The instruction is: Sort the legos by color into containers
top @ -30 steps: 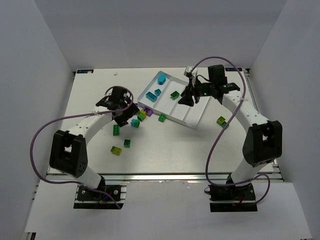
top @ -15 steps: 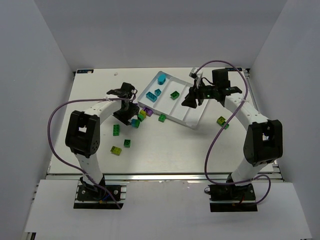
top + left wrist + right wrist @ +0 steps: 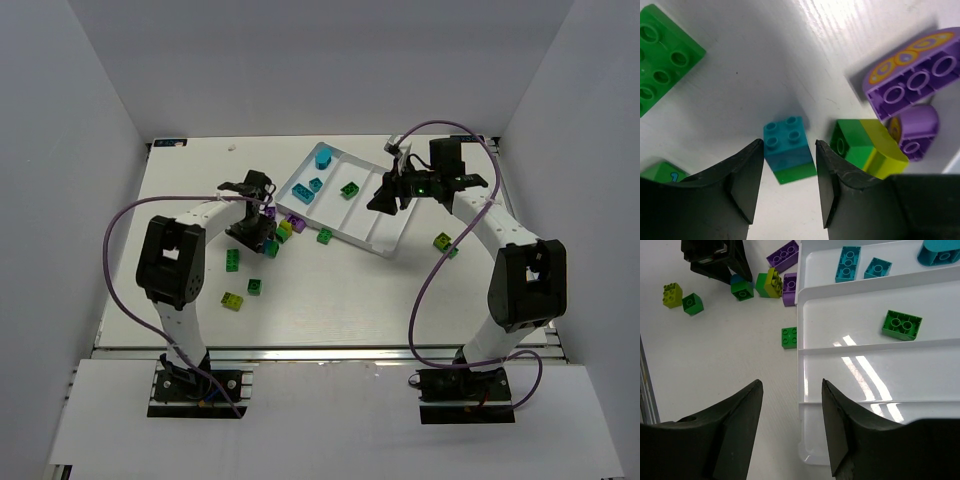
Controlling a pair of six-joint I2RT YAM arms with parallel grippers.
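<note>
now the left gripper [image 3: 789, 167] straddles the cyan brick [image 3: 786, 137] on the table [image 3: 765, 60], jaws wide; next, close and lift it. right gripper [image 3: 791, 390] hovers wide and empty over the tray [image 3: 865, 375] edge.

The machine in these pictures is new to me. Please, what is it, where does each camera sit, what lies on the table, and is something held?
Two robot arms are bolted at a table's edge. One picture looks down from above; the other two come from wrist cameras. A white tray holds three cyan bricks and one green brick; more lie loose beside it. The left hand has a finger on each side of a cyan-and-green brick resting on the table. The right hand is open and empty.
</note>
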